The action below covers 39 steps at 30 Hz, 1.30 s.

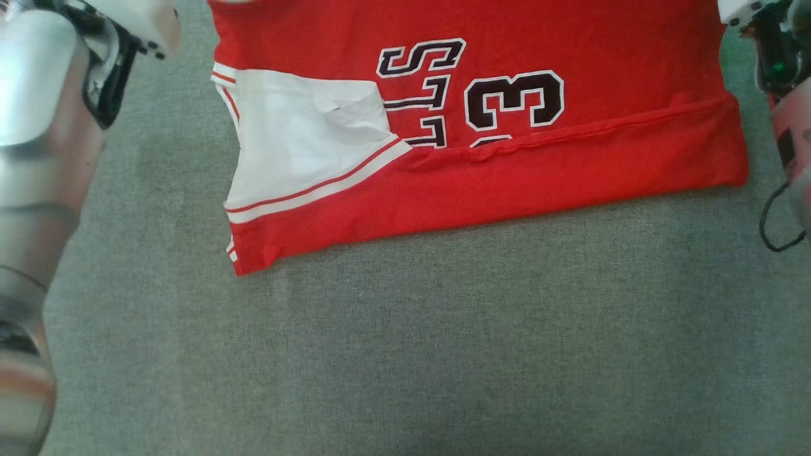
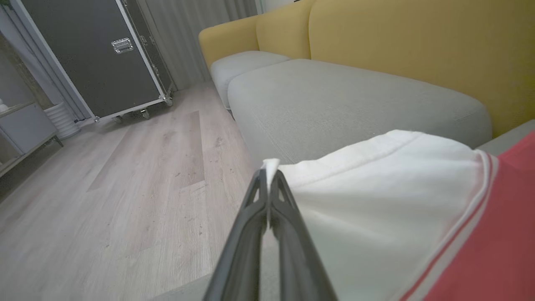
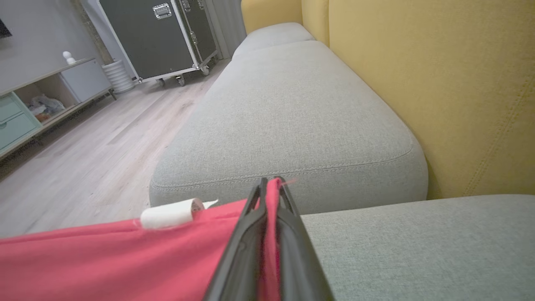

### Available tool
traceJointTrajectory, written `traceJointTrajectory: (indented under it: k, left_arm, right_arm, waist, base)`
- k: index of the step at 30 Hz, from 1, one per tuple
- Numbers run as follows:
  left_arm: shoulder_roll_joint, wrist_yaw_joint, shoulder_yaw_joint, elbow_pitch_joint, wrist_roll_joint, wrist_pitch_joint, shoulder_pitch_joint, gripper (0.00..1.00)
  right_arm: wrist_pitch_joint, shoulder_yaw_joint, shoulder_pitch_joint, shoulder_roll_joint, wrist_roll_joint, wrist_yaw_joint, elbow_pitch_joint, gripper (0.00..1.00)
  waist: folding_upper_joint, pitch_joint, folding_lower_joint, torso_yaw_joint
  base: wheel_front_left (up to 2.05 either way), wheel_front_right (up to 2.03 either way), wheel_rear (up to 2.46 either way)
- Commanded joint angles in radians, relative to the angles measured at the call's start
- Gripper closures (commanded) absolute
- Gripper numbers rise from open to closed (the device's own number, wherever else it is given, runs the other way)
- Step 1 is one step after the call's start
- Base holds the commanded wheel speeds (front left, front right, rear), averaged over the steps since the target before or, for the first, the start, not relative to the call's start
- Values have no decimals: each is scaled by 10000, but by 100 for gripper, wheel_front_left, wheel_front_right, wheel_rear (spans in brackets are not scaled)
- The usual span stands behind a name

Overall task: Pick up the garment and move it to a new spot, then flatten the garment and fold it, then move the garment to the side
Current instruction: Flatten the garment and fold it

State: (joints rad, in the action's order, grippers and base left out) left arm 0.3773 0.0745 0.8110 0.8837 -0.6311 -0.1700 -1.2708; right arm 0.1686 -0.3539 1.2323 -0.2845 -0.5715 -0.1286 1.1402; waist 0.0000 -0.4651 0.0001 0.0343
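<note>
Now the red and white garment (image 1: 507, 171) lies long from left to right on the grey sofa (image 1: 405, 348). The left gripper (image 2: 268, 184) pinches its white corner. The right gripper (image 3: 271, 190) pinches its red corner, so one holds each end.

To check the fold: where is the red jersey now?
In the head view the red jersey spreads across the upper half, on the grey cushion; the left gripper pinches its white part and the right gripper its red edge.
</note>
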Motion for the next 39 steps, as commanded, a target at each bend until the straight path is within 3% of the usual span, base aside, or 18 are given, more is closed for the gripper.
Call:
traceJointTrajectory:
  k: [1,5,9,14,32,39]
  left_arm:
    - [346,77,-237,24,37,-112,-420,100]
    - [172,359,-27,357,-136,-221,-118,100]
    - [-86,537,-133,237,-1163,62,520,100]
    - [250,557,546,-771,-2239,894,1288,100]
    - [3606,561,2961,-5663,-5704,5476,3368,100]
    - [4274,561,3173,-6467,-6271,6274,3640,100]
  right_arm:
    - [110,-131,117,122,-182,-21,-206,100]
    - [-44,-429,-270,-24,-581,-21,-208,100]
    - [-381,-874,-834,-323,-930,-21,-285,100]
    - [-861,-1403,-1635,-836,-1470,-21,-516,100]
    - [-3149,-3732,-3529,-2139,-3153,-21,-1899,100]
    - [-4099,-4651,-3757,-2626,-3591,-21,-2221,100]
  waist:
    - [0,79,-1,30]
    - [0,321,-1,114]
    - [0,679,-1,261]
    - [0,1177,-1,453]
    - [0,2319,-1,274]
    - [0,2476,-1,208]
  base:
    - [0,0,0]
    - [0,0,0]
    - [0,0,0]
    - [0,0,0]
    - [0,0,0]
    - [0,0,0]
